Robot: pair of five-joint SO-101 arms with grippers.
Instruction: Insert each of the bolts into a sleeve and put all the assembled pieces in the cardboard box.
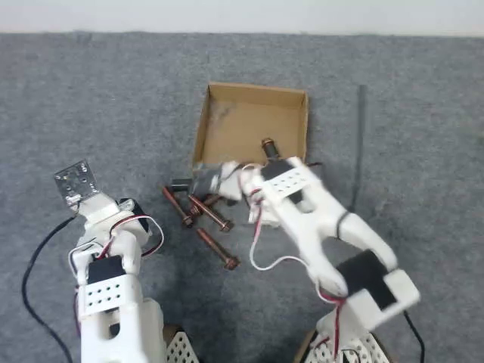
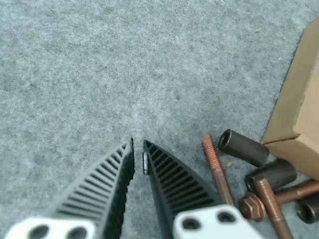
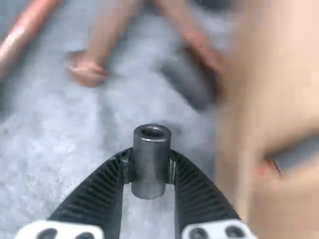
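One sleeve in right tool, bolts loose

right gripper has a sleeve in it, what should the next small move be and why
Probably open the left gripper and ease it onto the nearest bolt. The right gripper holds a sleeve with its open bore showing, while the left one is shut on nothing above the carpet, with loose bolts lying just beside it.
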